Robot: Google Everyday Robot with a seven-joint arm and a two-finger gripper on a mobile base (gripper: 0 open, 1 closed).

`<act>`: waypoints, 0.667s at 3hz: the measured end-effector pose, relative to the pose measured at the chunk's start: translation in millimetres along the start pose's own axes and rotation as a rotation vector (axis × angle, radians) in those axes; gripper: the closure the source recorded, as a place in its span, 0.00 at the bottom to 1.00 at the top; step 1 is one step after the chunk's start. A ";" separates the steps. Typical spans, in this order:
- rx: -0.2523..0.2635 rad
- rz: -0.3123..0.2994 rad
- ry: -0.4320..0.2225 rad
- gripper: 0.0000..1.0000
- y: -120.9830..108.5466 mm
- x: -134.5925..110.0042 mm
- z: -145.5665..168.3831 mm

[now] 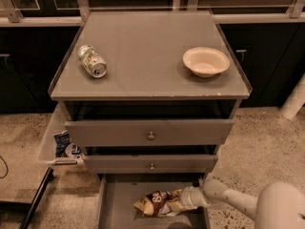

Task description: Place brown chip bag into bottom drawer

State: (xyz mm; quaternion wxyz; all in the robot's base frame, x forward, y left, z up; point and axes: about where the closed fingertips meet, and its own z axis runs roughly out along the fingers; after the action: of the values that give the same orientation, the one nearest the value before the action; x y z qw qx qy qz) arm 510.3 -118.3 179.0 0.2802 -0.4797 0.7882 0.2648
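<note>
Though the frame's lower edge cuts off the front of the bottom drawer (116,205) and part of the arm (231,202), the gripper (183,200) shows just inside the drawer's right wall, its fingers (188,197) pinching the tan right end of the brown chip bag (155,203), their tips hard to make out against the foil. The bag hangs tilted over the grey floor, right of middle, with bare floor open to its left and behind it
</note>
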 end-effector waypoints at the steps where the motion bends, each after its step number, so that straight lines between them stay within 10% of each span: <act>1: 0.009 -0.003 -0.005 1.00 0.2 1.5 6.5; 2: 0.009 -0.003 -0.005 0.81 0.2 1.5 6.6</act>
State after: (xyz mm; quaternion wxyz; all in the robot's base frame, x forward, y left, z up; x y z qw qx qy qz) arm 510.7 -114.6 173.4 0.2845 -0.4789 0.7881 0.2621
